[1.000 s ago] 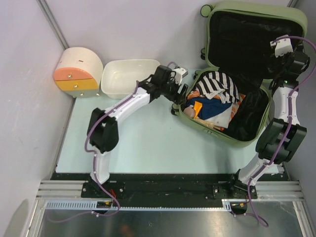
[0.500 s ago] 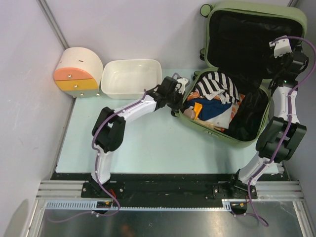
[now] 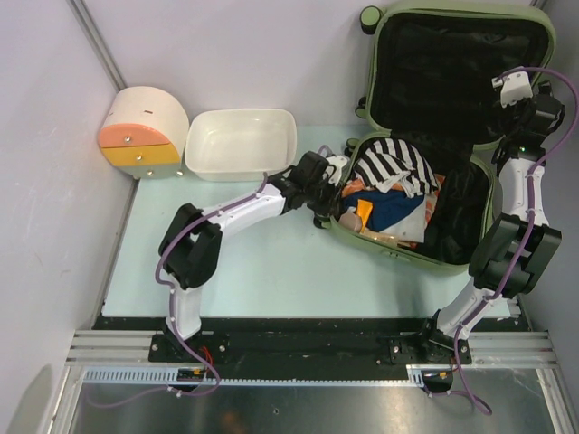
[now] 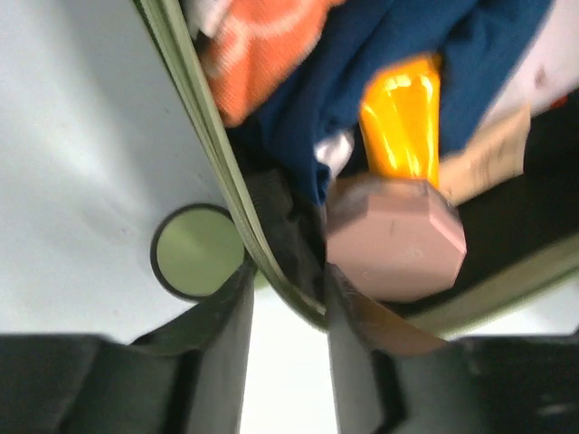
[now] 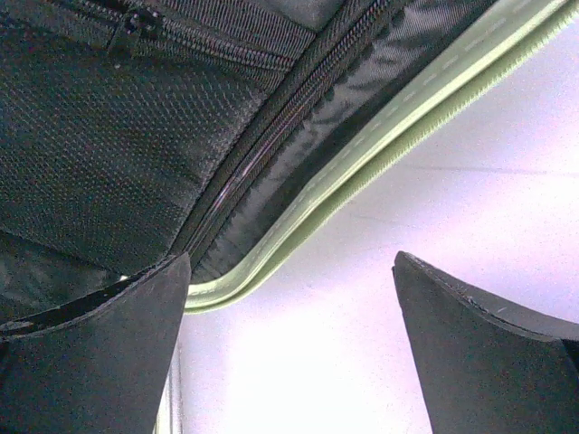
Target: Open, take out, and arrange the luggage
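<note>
The olive-green luggage [image 3: 395, 254] lies open at the back right, its black-lined lid [image 3: 457, 63] leaning on the wall. A striped cloth [image 3: 391, 161], blue and orange clothes and a pink block [image 4: 393, 240] fill the base. My left gripper [image 3: 333, 187] is at the base's left rim. In the left wrist view the green rim [image 4: 194, 99] runs between the narrowly set fingers of that gripper [image 4: 288, 307], one outside by a wheel [image 4: 194, 251], one inside. My right gripper [image 5: 289, 267] stands open beside the lid's right rim [image 5: 362, 172], holding nothing.
A white tub [image 3: 240, 143] sits left of the luggage, with a round cream drawer box [image 3: 142, 131] further left against the wall. Grey walls close in the back and both sides. The right arm [image 3: 516, 235] stands close along the luggage's right side.
My left gripper dropped onto the luggage's left rim and closed around it. The luggage shifted a little, its lid moving left. The right arm stayed put.
</note>
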Robot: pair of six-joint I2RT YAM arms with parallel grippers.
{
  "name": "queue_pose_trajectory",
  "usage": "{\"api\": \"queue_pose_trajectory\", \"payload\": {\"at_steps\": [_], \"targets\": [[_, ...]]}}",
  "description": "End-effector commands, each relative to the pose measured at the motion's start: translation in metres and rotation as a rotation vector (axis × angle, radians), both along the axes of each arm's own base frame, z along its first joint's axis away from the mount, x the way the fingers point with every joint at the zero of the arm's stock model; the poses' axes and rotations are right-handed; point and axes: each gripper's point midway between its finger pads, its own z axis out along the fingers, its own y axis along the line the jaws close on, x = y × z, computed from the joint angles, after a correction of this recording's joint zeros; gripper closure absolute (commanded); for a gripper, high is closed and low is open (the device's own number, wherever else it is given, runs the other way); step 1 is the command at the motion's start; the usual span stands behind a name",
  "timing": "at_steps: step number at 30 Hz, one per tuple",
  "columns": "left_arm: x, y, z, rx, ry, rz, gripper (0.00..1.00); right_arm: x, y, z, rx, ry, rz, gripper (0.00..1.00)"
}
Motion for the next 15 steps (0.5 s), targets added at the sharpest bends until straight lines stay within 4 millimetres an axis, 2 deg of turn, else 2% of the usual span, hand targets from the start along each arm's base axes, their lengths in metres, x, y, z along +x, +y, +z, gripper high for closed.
{"api": "queue_pose_trajectory", "payload": {"at_steps": [1,2,4,5,7,8,9,11,12,13,15], "targets": [[-0.046,-0.002,0.047,-0.065,0.017,-0.149,0.46,-0.008,0.014,0.036,-0.01,-0.055,0.055,0.0],[-0.04,0.002,0.053,-0.074,0.008,-0.137,0.29,-0.012,0.02,0.038,-0.003,-0.042,0.072,0.0],[-0.023,0.017,0.073,-0.1,-0.032,-0.103,0.15,-0.016,0.033,0.042,-0.008,-0.032,0.138,0.0],[-0.015,0.022,0.085,-0.111,-0.06,-0.09,0.02,-0.022,0.038,0.034,0.013,0.009,0.155,0.0],[0.004,0.042,0.105,-0.116,-0.128,-0.059,0.0,-0.036,0.053,0.042,0.02,0.003,0.224,0.0],[0.008,0.051,0.127,-0.133,-0.181,-0.054,0.0,-0.042,0.06,0.036,0.041,0.031,0.252,0.0],[0.012,0.059,0.139,-0.137,-0.215,-0.042,0.0,-0.052,0.068,0.046,0.039,0.019,0.278,0.0],[0.025,0.086,0.162,-0.14,-0.282,-0.008,0.0,-0.061,0.082,0.035,0.084,0.058,0.34,0.01],[0.027,0.095,0.168,-0.151,-0.29,-0.004,0.0,-0.066,0.088,0.036,0.1,0.063,0.359,0.0],[0.036,0.115,0.171,-0.149,-0.303,0.018,0.0,-0.072,0.097,0.041,0.109,0.061,0.392,0.0],[0.032,0.133,0.176,-0.163,-0.308,-0.014,0.0,-0.083,0.107,0.037,0.15,0.09,0.417,0.0]]}}
